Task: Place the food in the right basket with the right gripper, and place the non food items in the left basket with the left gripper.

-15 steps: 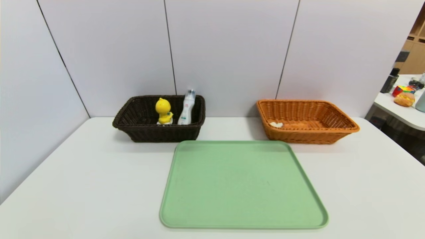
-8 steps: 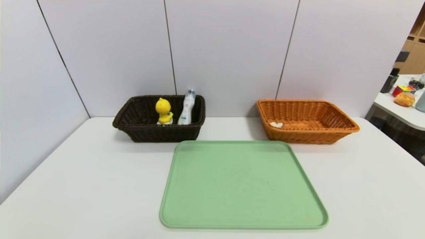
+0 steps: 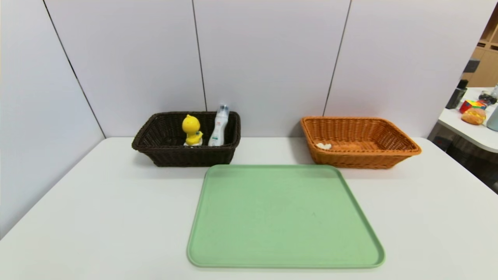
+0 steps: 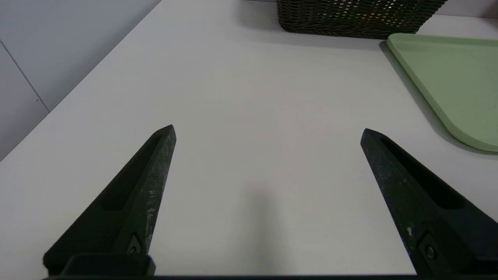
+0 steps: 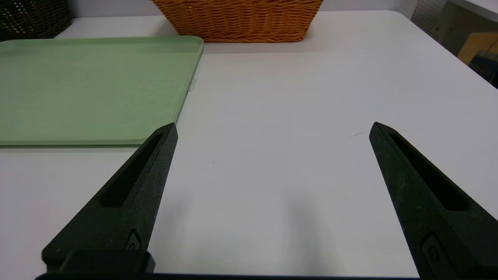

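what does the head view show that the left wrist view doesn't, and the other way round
Only the head view shows the yellow figure and white bottle in the dark basket, plus the orange basket with a small white item in it. Only the left wrist view shows the left gripper, open over the table with nothing between its fingers. Both show the dark basket, the green tray and the table.

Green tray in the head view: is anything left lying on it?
No, the green tray lies bare between the table's near edge and the two baskets, with no item on it.
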